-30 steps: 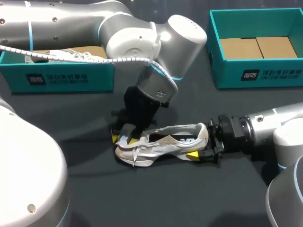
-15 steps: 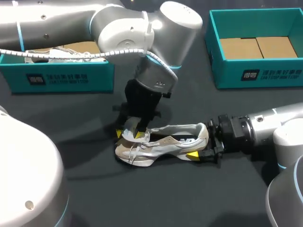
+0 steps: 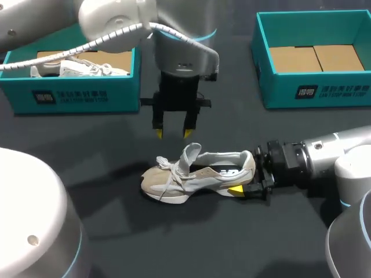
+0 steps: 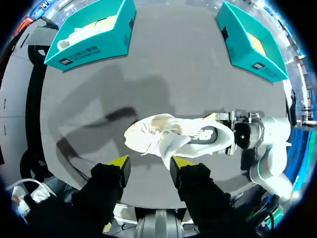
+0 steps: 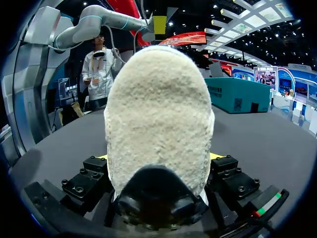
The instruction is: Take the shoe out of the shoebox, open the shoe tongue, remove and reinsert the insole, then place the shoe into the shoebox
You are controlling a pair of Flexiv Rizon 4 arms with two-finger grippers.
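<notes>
A white and beige shoe (image 3: 200, 172) stands upright on the dark table, toe toward my left, with its tongue (image 3: 190, 155) pulled up. My right gripper (image 3: 243, 177) is shut on the shoe's heel. In the right wrist view the fuzzy heel (image 5: 158, 109) fills the space between the right gripper's (image 5: 158, 157) fingers. My left gripper (image 3: 173, 134) hangs open and empty above and behind the toe. In the left wrist view the shoe (image 4: 198, 135) lies just ahead of the left gripper (image 4: 150, 162), apart from its yellow tips.
A teal shoebox (image 3: 81, 92) at the back left holds a second white shoe (image 3: 75, 68). Another teal shoebox (image 3: 313, 90) stands at the back right with only a cardboard liner inside. Both boxes show again in the left wrist view, far ahead of the gripper.
My left gripper let go of the tongue area and rose up and back from the shoe. The tongue now stands raised. The right arm kept still on the heel.
</notes>
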